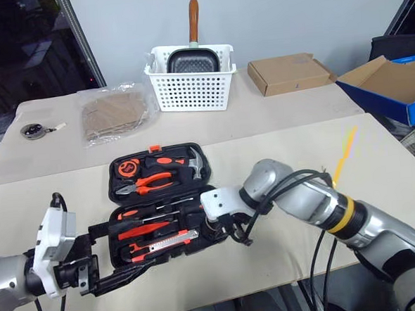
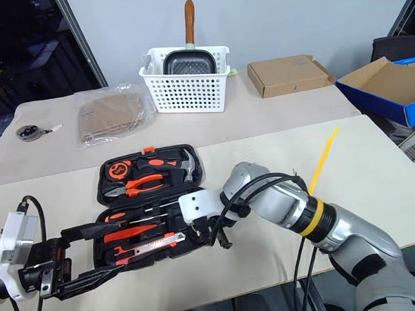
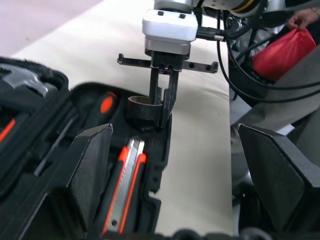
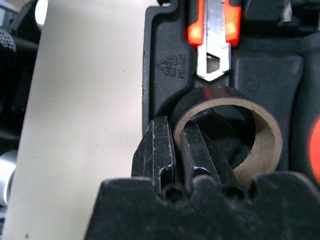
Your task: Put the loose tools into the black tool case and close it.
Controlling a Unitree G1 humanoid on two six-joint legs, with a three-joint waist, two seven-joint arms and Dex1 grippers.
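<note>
The left gripper [image 1: 95,271], fingers [image 3: 87,170] wide apart and empty, sat nearest, its tips at the black tool case [image 1: 161,200]'s corner. The right gripper [image 3: 162,107] pinched the tape roll [image 4: 227,132]'s wall, seemingly loosening, in its slot beside the utility knife [image 4: 212,37]. The roll looked light and stiff, best held by its rim, axis upright.

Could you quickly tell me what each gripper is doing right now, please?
Left gripper: open, holding nothing, beside the black tool case.
Right gripper: shut on the tape roll, pinching its wall over the case.
</note>
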